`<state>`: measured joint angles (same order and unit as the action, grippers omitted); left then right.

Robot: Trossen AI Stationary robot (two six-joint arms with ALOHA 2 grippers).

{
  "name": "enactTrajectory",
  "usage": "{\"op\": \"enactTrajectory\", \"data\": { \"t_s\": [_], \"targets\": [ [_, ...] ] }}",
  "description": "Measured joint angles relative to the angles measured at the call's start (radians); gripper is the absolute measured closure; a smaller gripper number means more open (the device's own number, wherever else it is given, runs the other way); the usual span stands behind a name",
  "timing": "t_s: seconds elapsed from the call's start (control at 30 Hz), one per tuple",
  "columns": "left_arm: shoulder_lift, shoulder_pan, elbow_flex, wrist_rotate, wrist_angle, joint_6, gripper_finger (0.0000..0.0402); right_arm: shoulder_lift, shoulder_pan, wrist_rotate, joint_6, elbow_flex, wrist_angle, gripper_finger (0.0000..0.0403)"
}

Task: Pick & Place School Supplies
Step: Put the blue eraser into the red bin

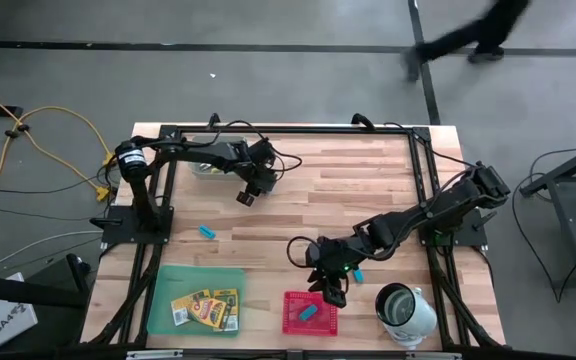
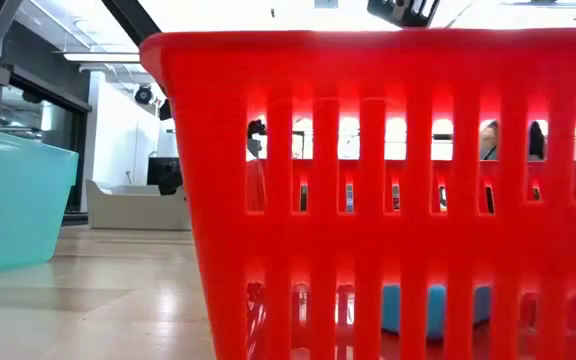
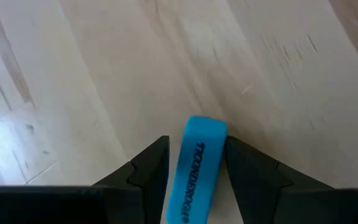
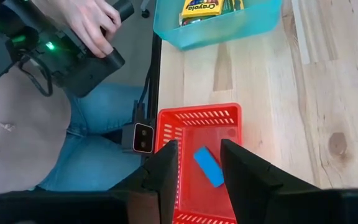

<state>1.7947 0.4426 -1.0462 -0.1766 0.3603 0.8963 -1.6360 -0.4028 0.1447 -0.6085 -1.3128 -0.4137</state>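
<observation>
A light-blue oblong piece (image 3: 194,168) lies on the bare wood at the far left, printed face up. My left gripper (image 3: 196,140) is tilted down over it, open. One finger stands on each side of the piece, with a thin strip of table showing between. In the high view the left gripper (image 1: 248,196) hides this piece. A second blue piece (image 1: 207,232) lies loose nearer the left edge. My right gripper (image 4: 199,144) hangs open above the red tray (image 4: 169,124), where another blue piece (image 4: 208,166) lies flat. The crayon boxes (image 1: 208,308) lie in the green tray (image 1: 168,285).
A white-and-metal cup (image 1: 403,310) stands right of the red tray, and a clear tray (image 1: 206,168) sits at the far left. A seated person's hand (image 4: 86,25) and legs show just beyond the near edge. In the low view the red tray's wall (image 2: 388,150) fills the picture.
</observation>
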Motion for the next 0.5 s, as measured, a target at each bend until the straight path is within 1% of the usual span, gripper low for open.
{"op": "enactTrajectory", "data": {
  "t_s": [0.13, 0.23, 0.5],
  "targets": [
    [0.000, -0.008, 0.000, 0.035, -0.001, 0.000, 0.0253, 0.000, -0.007, -0.009, 0.000, 0.000, 0.001, 0.0291],
    [0.000, -0.008, 0.000, 0.040, 0.000, -0.001, 0.0263, 0.000, -0.010, -0.011, -0.005, 0.000, 0.002, 0.0291],
    [-0.002, -0.008, 0.000, 0.052, 0.001, -0.014, 0.0337, 0.000, -0.010, -0.013, -0.014, 0.000, 0.003, 0.0291]
  ]
}}
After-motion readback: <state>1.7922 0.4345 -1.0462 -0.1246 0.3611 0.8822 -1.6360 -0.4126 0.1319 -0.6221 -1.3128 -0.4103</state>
